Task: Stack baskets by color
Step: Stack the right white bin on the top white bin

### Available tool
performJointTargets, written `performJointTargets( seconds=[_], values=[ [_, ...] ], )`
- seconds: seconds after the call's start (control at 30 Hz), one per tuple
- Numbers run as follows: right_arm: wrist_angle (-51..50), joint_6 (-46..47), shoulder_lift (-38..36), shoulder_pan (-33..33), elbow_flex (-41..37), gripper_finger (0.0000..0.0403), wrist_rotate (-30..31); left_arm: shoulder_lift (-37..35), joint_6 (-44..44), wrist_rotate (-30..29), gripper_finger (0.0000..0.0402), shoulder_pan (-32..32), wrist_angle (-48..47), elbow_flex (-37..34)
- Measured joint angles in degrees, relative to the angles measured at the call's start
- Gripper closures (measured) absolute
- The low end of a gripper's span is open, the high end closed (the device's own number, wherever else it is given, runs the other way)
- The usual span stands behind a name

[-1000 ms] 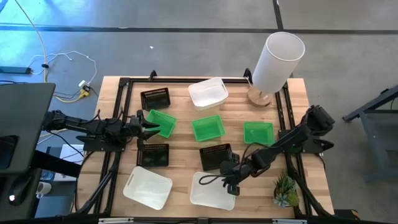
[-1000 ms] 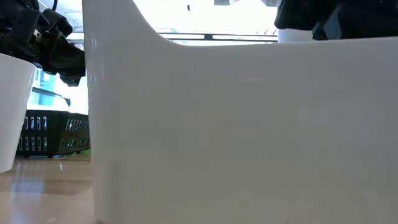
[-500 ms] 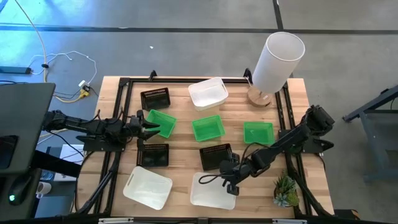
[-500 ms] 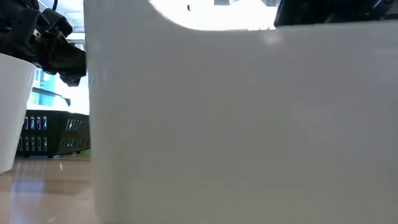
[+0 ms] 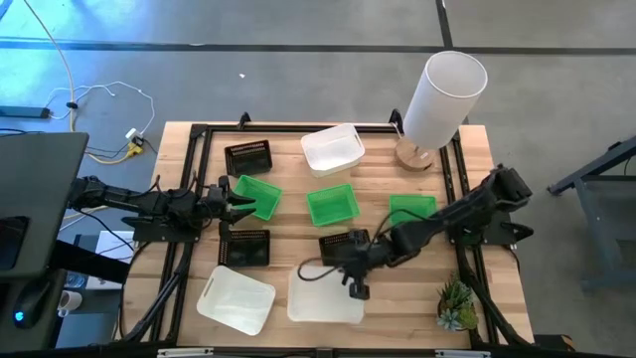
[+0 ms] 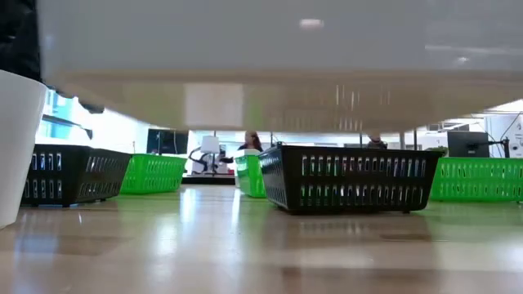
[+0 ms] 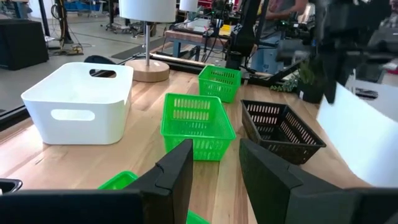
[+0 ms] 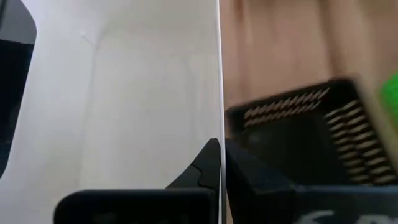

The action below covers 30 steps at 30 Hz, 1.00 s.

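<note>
1. We see the right gripper (image 5: pixel 355 285) pinched shut on the thin wall of a white basket (image 5: pixel 323 296), one finger on each side of that wall; in the low view the basket's underside (image 6: pixel 270 65) hangs clear above the table (image 6: pixel 245 245).
2. Just beyond those fingers sits a black basket (image 5: pixel 343 249), with a green basket (image 5: pixel 412 211) farther out along the right arm.
3. To the other side of the held basket, a second white basket (image 5: pixel 237 298) lies near it on the wood.
4. We see the left gripper (image 5: pixel 238 202) with its fingers (image 7: pixel 177 177) partly apart, holding nothing, their tips at the edge of a green basket (image 5: pixel 256 194).
5. Ahead of those fingers stand a middle green basket (image 7: pixel 196 124), then a third white basket (image 7: pixel 81 102) off to one side and two more black baskets (image 5: pixel 246 157) (image 5: pixel 244 247) flanking the gripper.
</note>
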Motion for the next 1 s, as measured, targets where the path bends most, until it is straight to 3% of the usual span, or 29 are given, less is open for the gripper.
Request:
performJointTargets(
  seconds=[0.43, 0.67, 1.0],
  values=[
    [-19.2, -23.1, -0.1, -12.4, 13.8, 0.0403, 0.1, 0.0, 0.0, 0.0, 0.0282, 0.0, 0.0, 0.0],
    [-22.7, -33.2, -0.1, -19.3, 14.5, 0.0403, -0.6, 0.0, 0.0, 0.0, 0.0282, 0.0, 0.0, 0.0],
    [-22.6, -47.3, -0.7, -31.8, 14.3, 0.0403, -9.4, 0.0, 0.0, 0.0, 0.0282, 0.0, 0.0, 0.0]
  ],
)
